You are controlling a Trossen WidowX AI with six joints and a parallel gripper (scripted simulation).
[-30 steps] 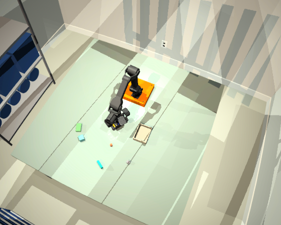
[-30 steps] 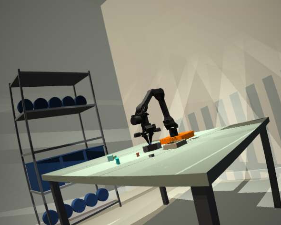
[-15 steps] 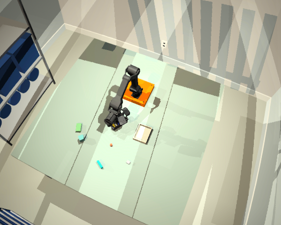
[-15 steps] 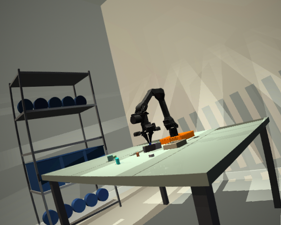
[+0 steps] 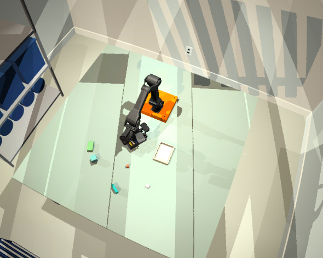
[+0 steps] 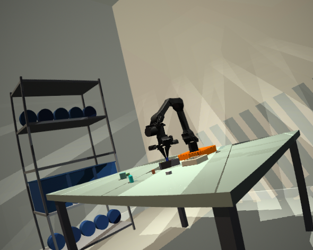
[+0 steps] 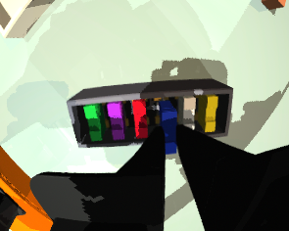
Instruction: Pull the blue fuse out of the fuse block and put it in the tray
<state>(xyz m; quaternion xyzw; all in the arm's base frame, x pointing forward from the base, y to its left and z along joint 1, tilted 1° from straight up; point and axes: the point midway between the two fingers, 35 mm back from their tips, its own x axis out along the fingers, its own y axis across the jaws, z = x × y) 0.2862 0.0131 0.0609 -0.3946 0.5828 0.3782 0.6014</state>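
Observation:
My gripper [image 7: 168,131] [image 6: 167,158] is shut on the blue fuse [image 7: 168,115] [image 6: 167,159]. The fuse is raised, standing higher than the others, over its place in the dark fuse block [image 7: 186,86] [image 6: 165,164]. I cannot tell whether its lower end is clear of the block. In the wrist view the green fuse [image 7: 93,117], purple fuse [image 7: 117,117] and red fuse [image 7: 138,117] sit left of it, the beige fuse [image 7: 188,105] and yellow fuse [image 7: 209,113] right of it. The shallow tray [image 5: 163,153] [image 6: 194,161] stands beside the block and holds nothing.
A small orange-red block [image 5: 127,166] [image 6: 153,171], a white block [image 5: 147,186], a teal piece [image 5: 114,188], a turquoise cube [image 5: 93,158] and a green block [image 5: 90,145] lie on the table. The orange base plate [image 5: 171,104] is behind the tray.

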